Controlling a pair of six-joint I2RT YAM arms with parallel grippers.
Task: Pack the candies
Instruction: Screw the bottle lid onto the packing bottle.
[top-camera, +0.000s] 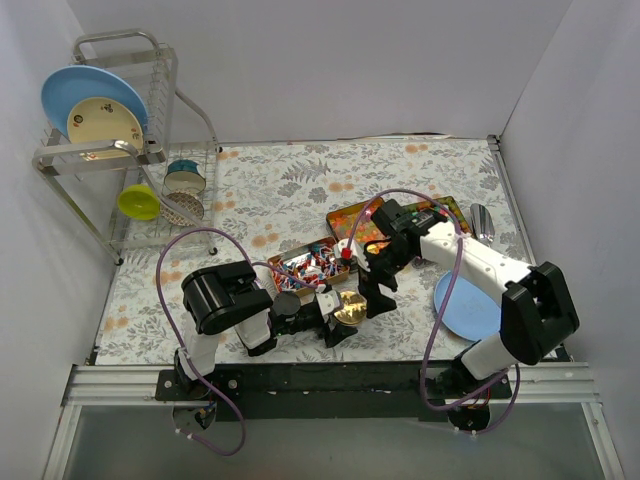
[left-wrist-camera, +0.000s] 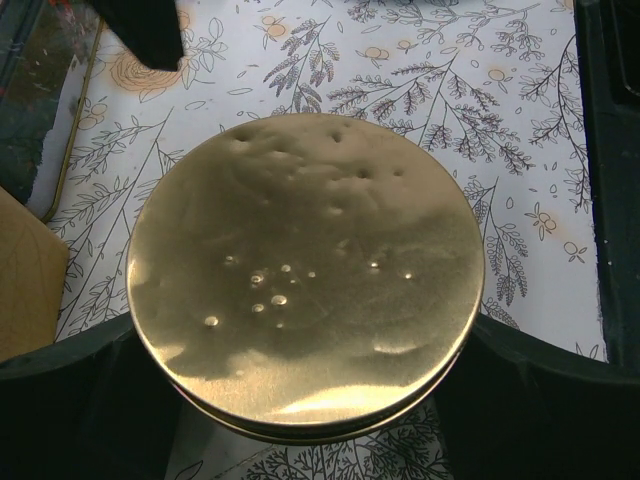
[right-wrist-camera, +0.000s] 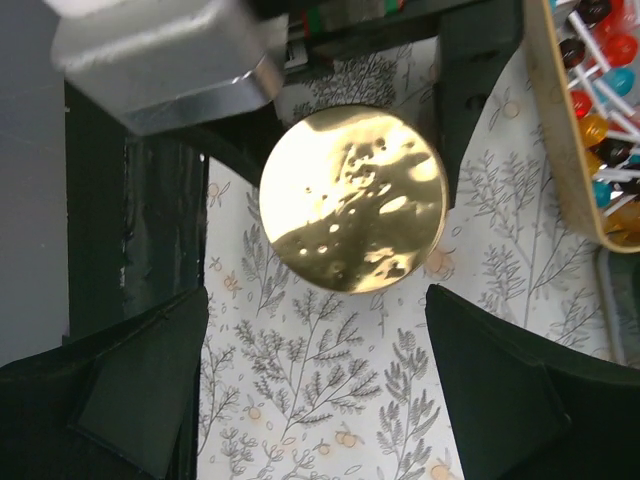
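My left gripper is shut on a round gold lid, which fills the left wrist view between its black fingers. My right gripper is open and empty, just right of the lid; in the right wrist view the gripper hangs over bare cloth with the lid ahead of it. Red, blue and white wrapped candies fill a tray behind the lid and show at the right edge. Orange gummies lie in a second tray, partly hidden by the right arm.
A blue plate lies at the near right under the right arm. A metal cup stands at the far right. A dish rack with plates and bowls stands at the back left. A floral cloth covers the table.
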